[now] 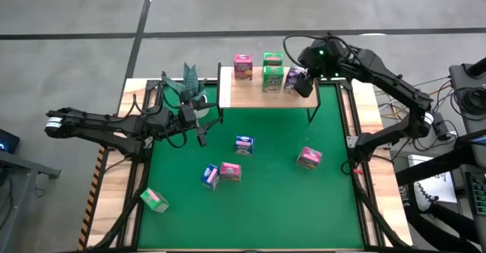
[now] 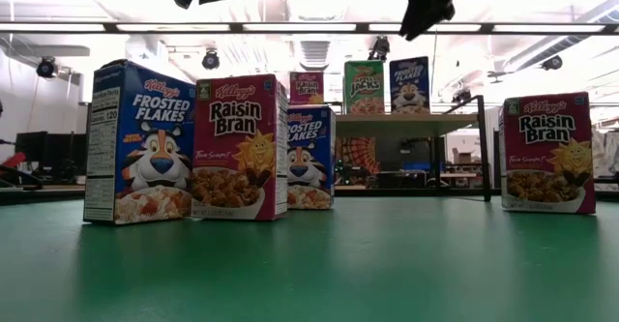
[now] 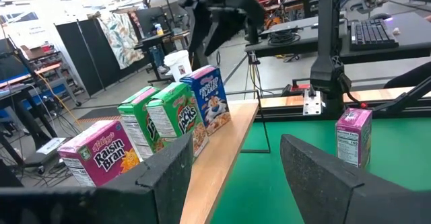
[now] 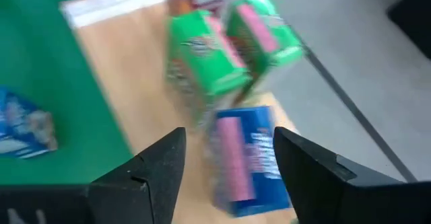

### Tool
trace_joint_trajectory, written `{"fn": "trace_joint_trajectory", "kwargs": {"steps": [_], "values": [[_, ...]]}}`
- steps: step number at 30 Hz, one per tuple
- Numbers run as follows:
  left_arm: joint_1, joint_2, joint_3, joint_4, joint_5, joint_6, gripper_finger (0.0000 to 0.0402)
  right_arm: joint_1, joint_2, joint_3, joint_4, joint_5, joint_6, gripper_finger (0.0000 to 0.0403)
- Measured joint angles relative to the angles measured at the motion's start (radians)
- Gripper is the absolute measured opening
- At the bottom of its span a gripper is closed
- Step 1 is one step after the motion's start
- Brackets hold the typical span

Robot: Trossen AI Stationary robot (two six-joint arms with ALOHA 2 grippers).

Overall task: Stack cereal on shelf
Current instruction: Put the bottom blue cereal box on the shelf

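Cereal cartons stand in two groups: four on the pale wooden shelf (image 1: 258, 95) at the far edge of the green table mat (image 1: 266, 200), five down on the mat. On the board, from left to right, are a pink Raisin Bran box (image 1: 243, 66), two green boxes, one (image 1: 272, 60) farther and one (image 1: 272, 78) nearer, and a blue Frosted Flakes box (image 1: 291, 78) at the right end.

Right gripper (image 1: 304, 83) hangs just right of and above that blue box; in the right wrist view its two dark fingers (image 4: 158, 167) stand wide apart, with the blue carton (image 4: 246, 157) lying between and beyond them, not gripped. Nothing is held.

Left gripper (image 1: 201, 128) hovers over the mat's left far part, near the shelf's left leg, fingers (image 3: 168, 173) spread and empty.

On the mat, a blue box (image 1: 244, 144) stands near the middle, another blue box (image 1: 210, 176) and a pink box (image 1: 230, 171) sit side by side nearer, a second pink box (image 1: 308, 157) is off to the right, and a green box (image 1: 154, 200) lies at the near left, well apart from both grippers.
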Motion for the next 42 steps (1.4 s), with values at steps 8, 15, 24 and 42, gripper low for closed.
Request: {"fn": "trace_joint_trajectory", "kwargs": {"steps": [8, 15, 24, 42], "values": [[0.0, 0.0, 0.0, -0.002, 0.0, 0.0, 0.0207, 0.129, -0.002, -0.067, -0.019, 0.007, -0.006, 0.0145], [0.0, 0.0, 0.0, -0.003, 0.0, 0.0, 0.0207, 0.197, -0.002, -0.238, 0.043, 0.243, -0.044, 0.0062], [0.0, 0.0, 0.0, -0.001, 0.0, 0.0, 0.0207, 0.192, -0.001, -0.425, 0.27, 0.434, -0.127, 0.0009], [0.0, 0.0, 0.0, -0.001, 0.0, 0.0, 0.0207, 0.086, -0.002, -0.46, 0.378, 0.464, -0.222, 0.0009]]}}
